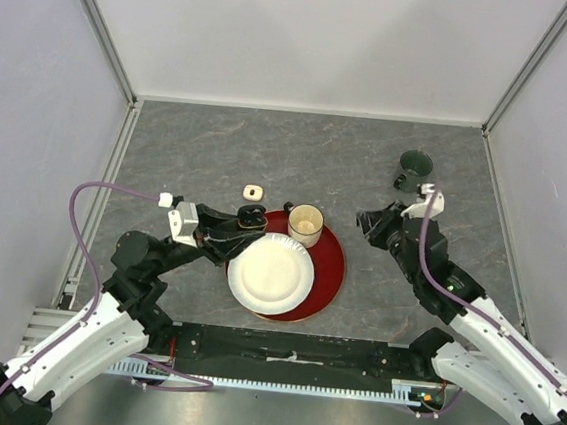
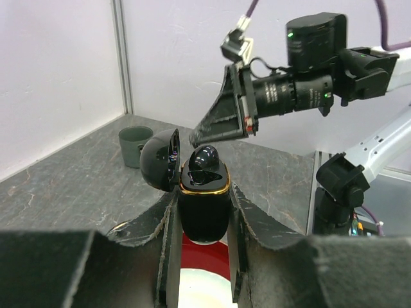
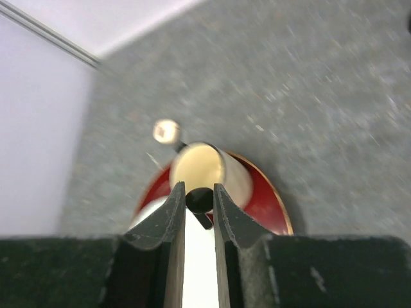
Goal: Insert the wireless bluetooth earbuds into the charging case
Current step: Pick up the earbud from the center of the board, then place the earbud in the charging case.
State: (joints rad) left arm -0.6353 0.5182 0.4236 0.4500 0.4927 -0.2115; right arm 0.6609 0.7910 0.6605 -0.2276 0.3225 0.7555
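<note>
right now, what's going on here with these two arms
The left pincer holds the black charging case upright at the edge of the red tray, lid open, one black earbud seated in it. The right pincer is shut on what looks like a second black earbud, off to the case's right, not yet inserted.

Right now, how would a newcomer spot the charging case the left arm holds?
Find the central round red tray. At its far-left rim, the left arm's fingers clamp a glossy black oval charging case, gold-rimmed, lid open. Unlike the small white object lying beyond, it is black and gripped.
</note>
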